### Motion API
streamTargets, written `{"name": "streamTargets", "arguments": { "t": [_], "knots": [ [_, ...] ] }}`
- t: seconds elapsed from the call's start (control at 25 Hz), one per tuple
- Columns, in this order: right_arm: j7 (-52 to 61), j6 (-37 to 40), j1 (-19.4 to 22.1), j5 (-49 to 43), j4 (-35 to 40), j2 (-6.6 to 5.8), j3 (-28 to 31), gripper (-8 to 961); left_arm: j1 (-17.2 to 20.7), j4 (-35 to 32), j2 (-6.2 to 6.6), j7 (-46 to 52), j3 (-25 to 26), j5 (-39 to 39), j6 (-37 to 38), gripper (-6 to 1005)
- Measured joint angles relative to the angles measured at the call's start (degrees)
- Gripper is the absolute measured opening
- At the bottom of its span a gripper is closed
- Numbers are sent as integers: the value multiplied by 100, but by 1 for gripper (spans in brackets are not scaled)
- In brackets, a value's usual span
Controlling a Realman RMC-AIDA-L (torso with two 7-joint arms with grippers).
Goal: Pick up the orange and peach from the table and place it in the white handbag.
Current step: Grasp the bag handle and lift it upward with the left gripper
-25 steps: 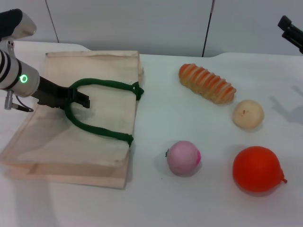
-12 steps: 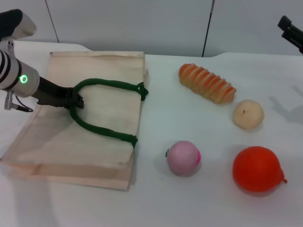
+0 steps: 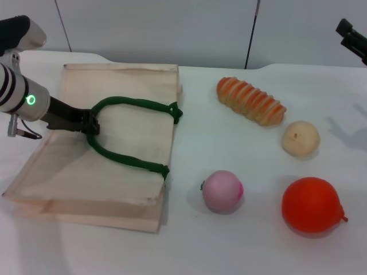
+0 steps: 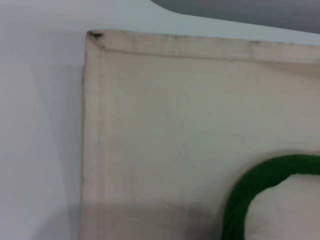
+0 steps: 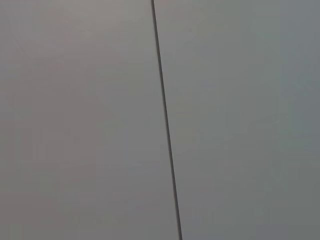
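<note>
The white handbag (image 3: 123, 157) lies flat at the left of the table, its dark green rope handle (image 3: 137, 104) on top. My left gripper (image 3: 89, 122) is over the bag's left part, closing on the bend of that handle. The left wrist view shows a corner of the bag (image 4: 165, 115) and a piece of the green handle (image 4: 250, 187). The peach (image 3: 222, 191) sits on the table just right of the bag. The orange (image 3: 311, 204) sits at the front right, nub pointing right. My right gripper (image 3: 352, 35) is parked high at the far right, away from everything.
A striped orange bread-like roll (image 3: 250, 100) lies at the back middle. A pale beige ball (image 3: 300, 138) sits between it and the orange. The table's back edge and a grey wall lie behind. The right wrist view shows only the wall.
My left gripper's fingers are still closing on the green handle. The bag's far end has shifted a little to the right. The fruits have not moved.
</note>
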State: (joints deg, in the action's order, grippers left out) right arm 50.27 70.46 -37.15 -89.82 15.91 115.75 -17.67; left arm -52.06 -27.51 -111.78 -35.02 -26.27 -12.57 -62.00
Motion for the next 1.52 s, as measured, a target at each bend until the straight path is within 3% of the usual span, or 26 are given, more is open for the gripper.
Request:
{"name": "streamTargets", "arguments": {
  "t": [0.28,0.4,0.64,0.88,1.12,1.28,1.52],
  "knots": [
    [0,-6,44,0,0,0,0,830,70,-57,-43,-16,16,-59,53,149],
    [0,-6,58,0,0,0,0,829,153,-170,-83,-39,20,-191,63,150],
    [0,-14,96,0,0,0,0,827,546,-575,-176,-573,17,-1372,-67,147],
    [0,-74,117,0,0,0,0,825,907,-957,-222,-1294,55,-2665,-709,139],
    [1,-76,121,0,0,0,0,823,1296,-1016,-151,-2320,72,-4382,-1530,135],
    [2,-74,121,0,0,0,1,822,1440,-920,-127,-2671,79,-4962,-1721,135],
    [6,-58,137,-2,0,0,11,820,1605,-553,14,-3367,85,-5896,-2164,133]
  ]
}}
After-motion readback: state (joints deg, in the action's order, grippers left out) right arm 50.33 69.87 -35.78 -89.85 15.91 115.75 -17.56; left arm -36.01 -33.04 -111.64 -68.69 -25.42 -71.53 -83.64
